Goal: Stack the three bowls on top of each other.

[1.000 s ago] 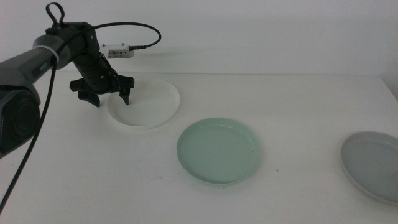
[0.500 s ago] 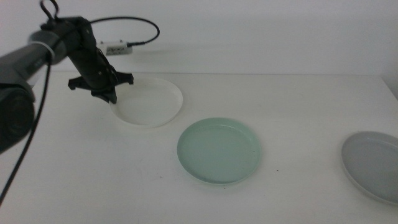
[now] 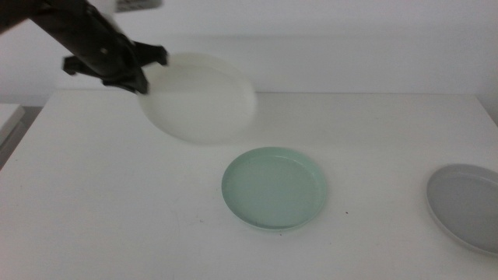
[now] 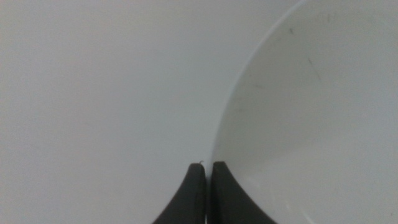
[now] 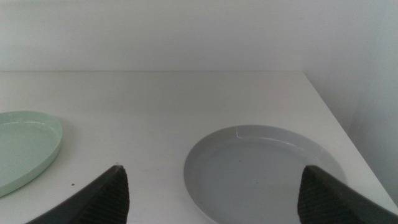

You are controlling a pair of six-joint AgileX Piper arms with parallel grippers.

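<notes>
The white shallow round bowl with a low rim (image 3: 201,97) is in the air above the far left part of the white table (image 3: 117,202), tilted so that its hollow faces the camera of the middle view. It does not touch the table. The left gripper (image 3: 142,84) holds this bowl at its left edge; in the left wrist view the two dark jaws stand pressed together on the thin rim of the bowl (image 4: 311,118), one jaw on each side of it. The left arm comes from the upper left corner of the middle view and looks a little blurred there.

The pale mint green shallow round bowl (image 3: 274,188) lies flat on the table, nearer to the camera than the white one and a little to the right of it, well apart from it. It is empty.

The grey shallow round bowl (image 3: 465,205) lies flat near the right edge of the table, well apart from the green bowl, and the picture's border cuts it partly. The right gripper (image 5: 214,186) waits near this grey bowl (image 5: 264,168), with its jaws wide apart and nothing between them. The same view shows a part of the green bowl (image 5: 25,146) at the side.
</notes>
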